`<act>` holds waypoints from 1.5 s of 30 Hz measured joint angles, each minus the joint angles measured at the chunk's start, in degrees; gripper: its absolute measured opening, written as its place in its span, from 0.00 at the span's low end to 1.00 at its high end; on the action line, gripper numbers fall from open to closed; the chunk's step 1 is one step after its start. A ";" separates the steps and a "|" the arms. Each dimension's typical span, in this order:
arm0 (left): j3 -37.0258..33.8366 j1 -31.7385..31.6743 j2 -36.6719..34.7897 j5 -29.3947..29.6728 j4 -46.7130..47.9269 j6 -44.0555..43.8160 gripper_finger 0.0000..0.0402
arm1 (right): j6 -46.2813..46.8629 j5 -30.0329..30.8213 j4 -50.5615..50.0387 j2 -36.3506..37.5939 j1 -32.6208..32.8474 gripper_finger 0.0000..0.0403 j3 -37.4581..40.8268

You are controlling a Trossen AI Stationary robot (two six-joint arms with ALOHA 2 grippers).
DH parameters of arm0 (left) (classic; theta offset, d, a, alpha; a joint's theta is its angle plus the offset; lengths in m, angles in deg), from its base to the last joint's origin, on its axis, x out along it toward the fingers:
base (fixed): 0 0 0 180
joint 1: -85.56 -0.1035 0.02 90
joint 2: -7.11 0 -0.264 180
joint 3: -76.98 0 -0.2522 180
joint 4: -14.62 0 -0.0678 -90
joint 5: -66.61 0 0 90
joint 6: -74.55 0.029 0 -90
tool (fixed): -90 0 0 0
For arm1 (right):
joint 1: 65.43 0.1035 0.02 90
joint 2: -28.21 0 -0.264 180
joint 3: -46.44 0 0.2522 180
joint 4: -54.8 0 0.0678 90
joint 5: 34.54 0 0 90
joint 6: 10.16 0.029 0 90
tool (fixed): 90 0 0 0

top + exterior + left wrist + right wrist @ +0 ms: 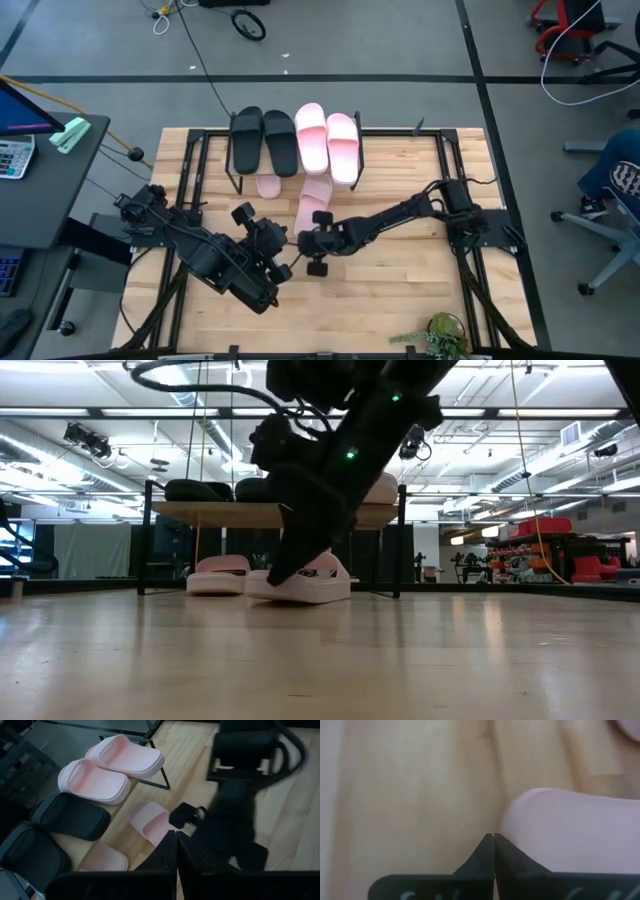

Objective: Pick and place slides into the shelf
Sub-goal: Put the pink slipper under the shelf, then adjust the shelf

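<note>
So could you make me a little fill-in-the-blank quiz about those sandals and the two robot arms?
1. On the shelf's top board sit two black slides and two ____ slides.
2. The right gripper has its fingers ____, beside a pink slide on the table.
3. Counting every slide, on the shelf and below it, there are ____.
4. The left gripper holds ____.

Missing words: pink; shut; six; nothing

Both arms are matte black, built of blocky jointed segments with thin dark cables running along them. Small green lights glow on one arm's housing. Each gripper's fingers taper to sharp dark tips.
</note>
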 joint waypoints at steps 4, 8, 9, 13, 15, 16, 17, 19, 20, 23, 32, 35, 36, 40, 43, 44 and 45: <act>0.00 0.02 0.38 0.00 0.24 0.00 0.04 | -0.02 0.47 -1.07 0.56 -4.23 0.00 -0.02; 0.00 0.02 0.42 -0.06 0.37 -0.09 0.02 | -0.19 0.63 -4.61 0.63 -8.24 0.00 -0.04; 0.00 0.02 0.42 -0.05 0.37 -0.07 0.01 | -0.88 0.59 -5.66 0.63 -9.05 0.00 0.00; 0.00 0.02 0.42 -0.05 0.37 -0.19 0.02 | -3.33 1.34 -6.93 0.63 -12.04 0.00 0.01; 0.00 -0.16 0.42 -0.08 0.37 -1.15 0.03 | -4.50 1.55 -7.01 0.63 -13.44 0.00 0.01; 0.00 -0.22 0.42 -0.06 0.39 -1.81 0.03 | -4.88 1.72 -7.12 0.63 -14.05 0.00 0.01; 0.00 -0.26 0.42 -0.02 0.40 -2.17 0.03 | -5.02 1.63 -7.22 0.63 -14.64 0.00 0.01; 0.00 -0.26 0.42 -0.02 0.38 -3.13 0.01 | -5.04 1.78 -8.36 0.63 -15.47 0.00 0.01; 0.00 -0.26 0.42 0.00 0.39 -3.56 0.01 | -5.09 1.72 -8.88 0.63 -15.75 0.00 0.01; -0.66 -0.26 0.36 0.17 0.22 -5.85 0.02 | -6.04 1.73 -10.79 0.77 -15.70 0.00 0.01; -15.83 -3.30 0.37 0.02 0.42 -17.67 0.02 | -7.40 9.13 -19.59 3.56 -7.98 0.00 -0.06; -22.31 -5.13 0.35 -0.09 -0.03 -24.31 0.01 | -7.11 11.28 -22.14 4.51 -4.63 0.00 -0.04; -24.19 -5.58 0.35 -0.46 -0.58 -25.52 0.01 | -7.18 12.16 -22.78 4.68 -3.50 0.00 0.05; -28.02 -6.04 0.35 -1.36 -0.89 -27.52 0.01 | -7.55 14.44 -23.11 8.18 0.94 0.00 -0.10; -28.73 -6.41 -0.58 -1.93 -0.01 -28.78 0.01 | -5.51 14.76 -26.49 11.17 3.72 0.00 0.00; -29.29 -6.84 -1.72 -2.22 0.27 -28.73 0.01 | -4.12 15.22 -27.44 12.35 4.77 0.00 0.05; -29.51 -7.29 -3.11 -2.31 0.40 -29.43 0.01 | -2.58 16.02 -28.46 13.87 5.84 0.00 0.05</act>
